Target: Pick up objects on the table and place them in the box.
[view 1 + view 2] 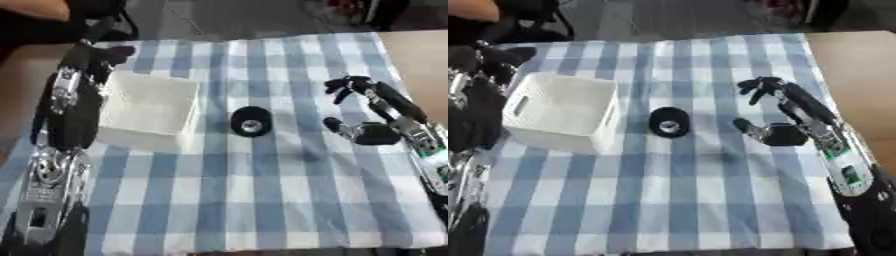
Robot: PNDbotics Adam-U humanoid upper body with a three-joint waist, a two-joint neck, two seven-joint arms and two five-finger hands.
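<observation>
A small black round object (251, 121) with a pale silvery face lies on the blue and white checked cloth, just right of the white box (149, 109). My right hand (374, 112) hovers to the right of that object, apart from it, fingers spread and thumb stretched toward it, holding nothing. My left arm comes in along the left edge beside the box. Its left hand (103, 56) is dark, near the box's far left corner, and its fingers are hard to make out.
The checked cloth (262, 200) covers most of the table, with bare brown tabletop (855, 70) at the right. Dark chair parts and a person's arm show at the far edge.
</observation>
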